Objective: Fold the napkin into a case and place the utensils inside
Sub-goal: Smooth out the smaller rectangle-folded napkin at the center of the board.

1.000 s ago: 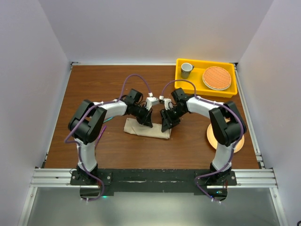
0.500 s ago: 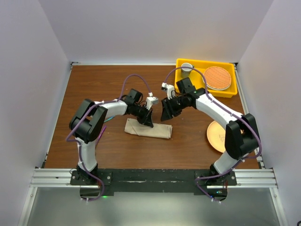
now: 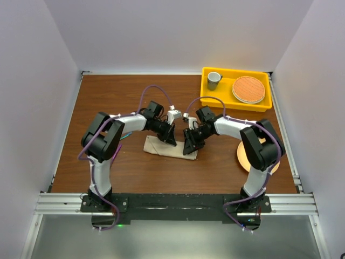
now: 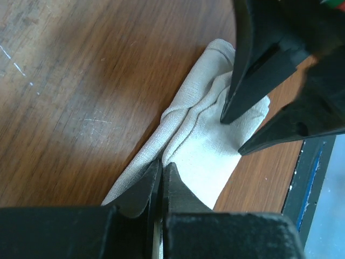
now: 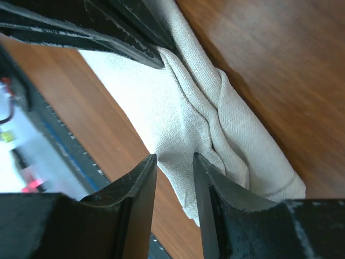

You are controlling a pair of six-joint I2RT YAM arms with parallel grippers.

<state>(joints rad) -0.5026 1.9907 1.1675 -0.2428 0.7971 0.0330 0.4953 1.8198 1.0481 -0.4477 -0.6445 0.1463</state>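
Observation:
The beige napkin [image 3: 166, 148] lies folded into a narrow strip on the brown table, between both arms. My left gripper [image 3: 169, 140] [image 4: 160, 164] is shut on a raised fold of the napkin [image 4: 207, 145] near the strip's middle. My right gripper [image 3: 188, 148] [image 5: 174, 157] is open, its tips straddling the near edge of the napkin [image 5: 183, 118] at its right end. The cloth lies between the tips with no clear gap on either side. Beside my left forearm a thin teal sliver [image 3: 124, 138] shows; I cannot tell what it is. The utensils are partly hidden.
A yellow tray [image 3: 226, 103] at the back right holds a grey cup [image 3: 214, 80] and a round orange woven mat [image 3: 248, 89]. A peach plate [image 3: 242, 157] lies at the right, partly under my right arm. White walls close in the table.
The right gripper rose off the napkin toward the tray, then came back down onto the napkin's right end with its jaws narrower. The left gripper stayed where it was.

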